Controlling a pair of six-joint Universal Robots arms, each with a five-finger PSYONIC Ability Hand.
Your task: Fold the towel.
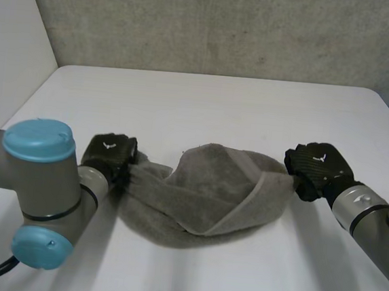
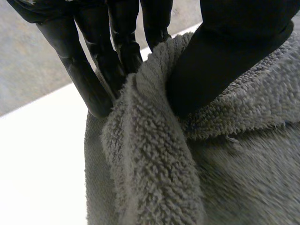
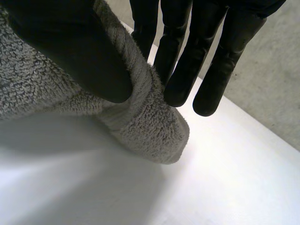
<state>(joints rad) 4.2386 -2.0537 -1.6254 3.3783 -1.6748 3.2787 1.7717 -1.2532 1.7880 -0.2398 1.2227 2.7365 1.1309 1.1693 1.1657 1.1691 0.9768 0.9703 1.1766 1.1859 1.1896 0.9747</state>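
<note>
Now, surroundings first: white desk (image 1: pixel 225 107), grey concrete wall (image 1: pixel 225 26) behind its far edge, pale panel (image 1: pixel 13 34) along the left side. The left arm (image 1: pixel 37 193), a grey joint with light-blue caps, sits low and close in the head view, just beside the near-left part of the cloth.

Markings: a small white emblem on the back of each hand, too small to read.

Towel (image 1: pixel 204 194): grey terry, bunched and slack, at the front middle of the desk. It spans from one hand to the other, its middle sagging onto the desk, and a hemmed edge lies folded across its right half.

Left hand (image 1: pixel 110 155): at the towel's left end. Its own wrist view shows the thumb (image 2: pixel 220 61) pressing a thick fold of cloth against the fingers (image 2: pixel 89 79), so it is clamped on the towel.

Right hand (image 1: pixel 317 166): at the towel's right end. The thumb (image 3: pixel 79 56) pins the hemmed corner against the fingers (image 3: pixel 187 70), likewise clamped. The corner's tip pokes out past the thumb, close above the desk
</note>
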